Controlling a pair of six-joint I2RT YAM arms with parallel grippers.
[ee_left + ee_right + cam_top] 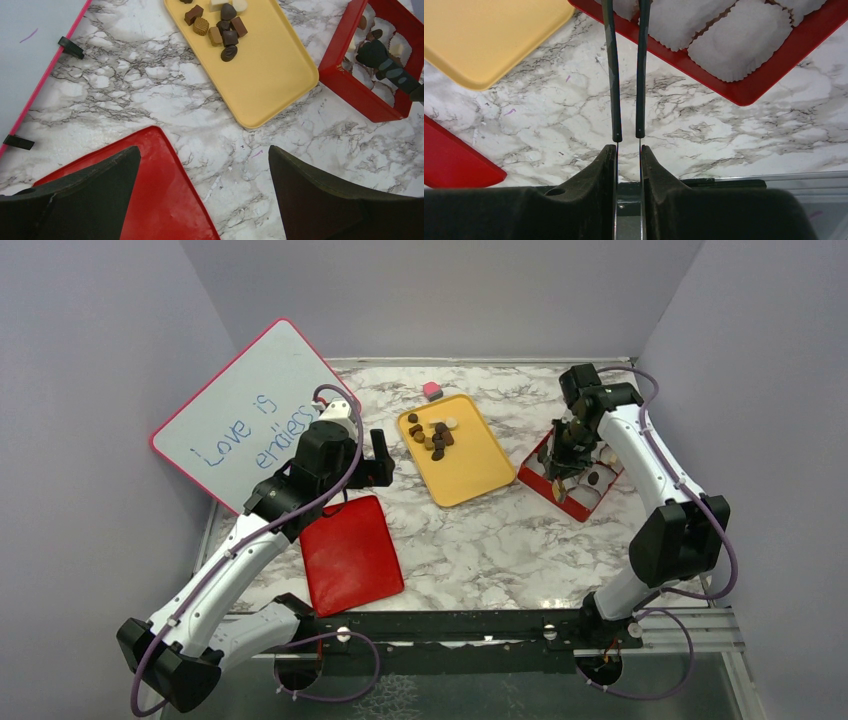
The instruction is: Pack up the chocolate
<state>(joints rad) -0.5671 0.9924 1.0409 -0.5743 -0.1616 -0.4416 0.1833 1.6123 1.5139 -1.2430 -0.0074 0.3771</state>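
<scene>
Most chocolate (432, 436) lies heaped on the yellow tray (470, 480), between both grippers and touching neither. A few pieces sit in the red box (749, 90). Left gripper (204, 152): fingers spread wide, empty, above the red lid (350, 555) edge. Right gripper (628, 147): fingers clamped on tongs (613, 75) reaching over the box. Whether the tong tips hold anything cannot be told. Marble table (500, 540); lilac walls (440, 290).

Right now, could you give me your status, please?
Left gripper open. Right gripper shut on black tongs over red box. Brown and cream chocolates mostly on yellow tray. Nothing between tray and box.
</scene>
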